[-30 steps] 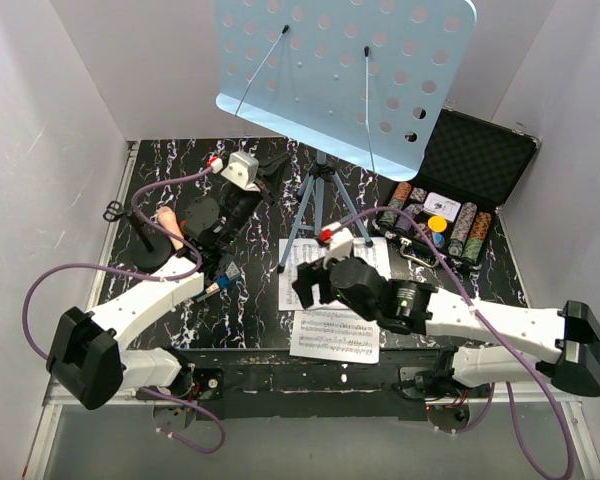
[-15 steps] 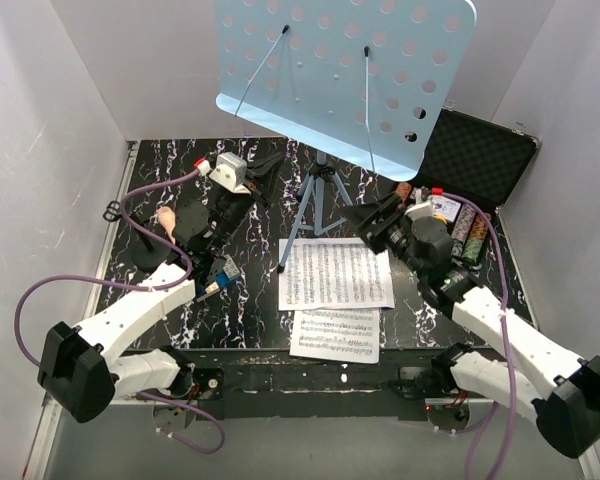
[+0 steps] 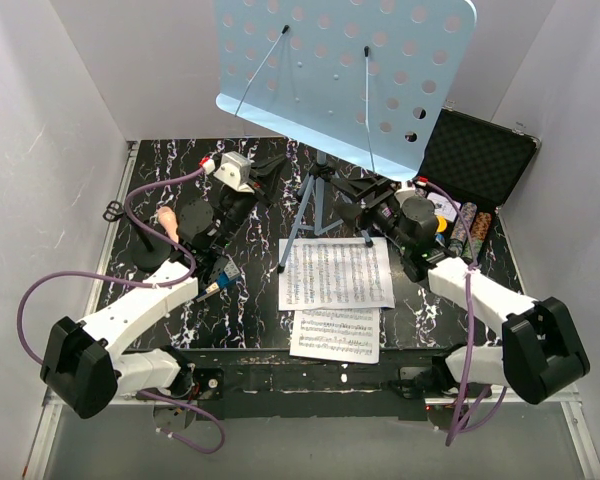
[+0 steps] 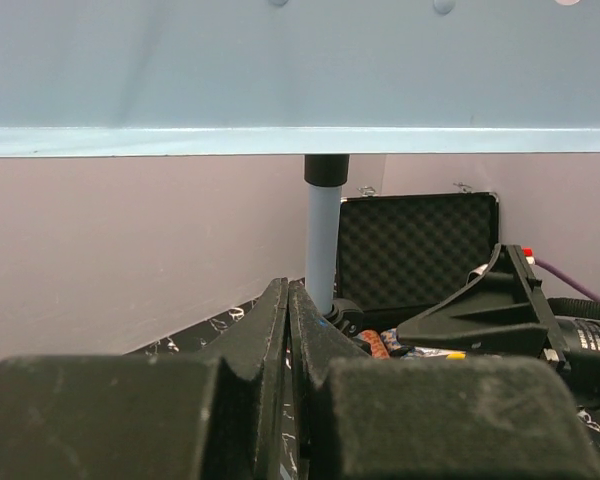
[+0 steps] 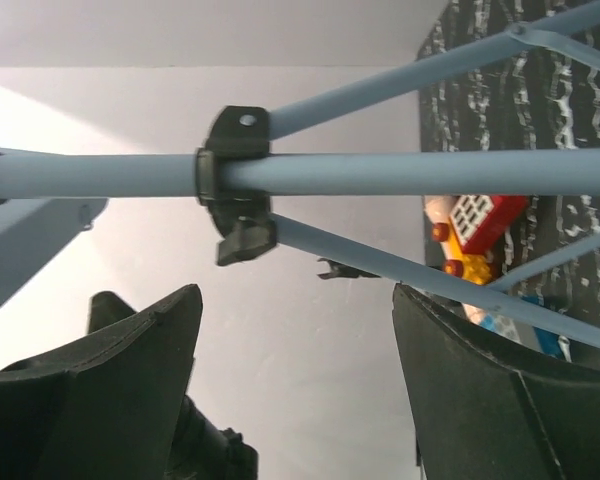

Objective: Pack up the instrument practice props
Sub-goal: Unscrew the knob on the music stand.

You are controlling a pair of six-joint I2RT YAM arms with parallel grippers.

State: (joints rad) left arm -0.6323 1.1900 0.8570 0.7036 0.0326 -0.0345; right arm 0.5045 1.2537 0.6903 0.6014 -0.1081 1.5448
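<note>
**A:** Right claw (image 3: 360,200) has swung off the sheet-music pages (image 3: 335,272), where it hung a second ago, and over to the music stand (image 3: 350,70).

**B:** Gripping anything?

**A:** No, released. The jaws are wide with nothing between them. In its wrist view the stand's pole (image 5: 400,172) crosses just beyond the fingertips, along with the black collar (image 5: 235,180) where the tripod struts meet. No pad touches it.

**B:** And from above?

**A:** The pole sits at the claw's 9 o'clock, just beside it, and the stand's blue desk overhangs both from 12. The pages lie flat on the table (image 3: 250,310) at 7 o'clock. The case of poker chips (image 3: 480,155) stands open at 3 o'clock, behind the wrist.

**B:** Left side?

**A:** Left claw (image 3: 273,165) is clenched on nothing, tips aimed at the pole from its 9 o'clock side. The microphone (image 3: 166,218) stands farther out at 9, near the table's left edge. Toy bricks (image 5: 475,225) show past the struts.
</note>
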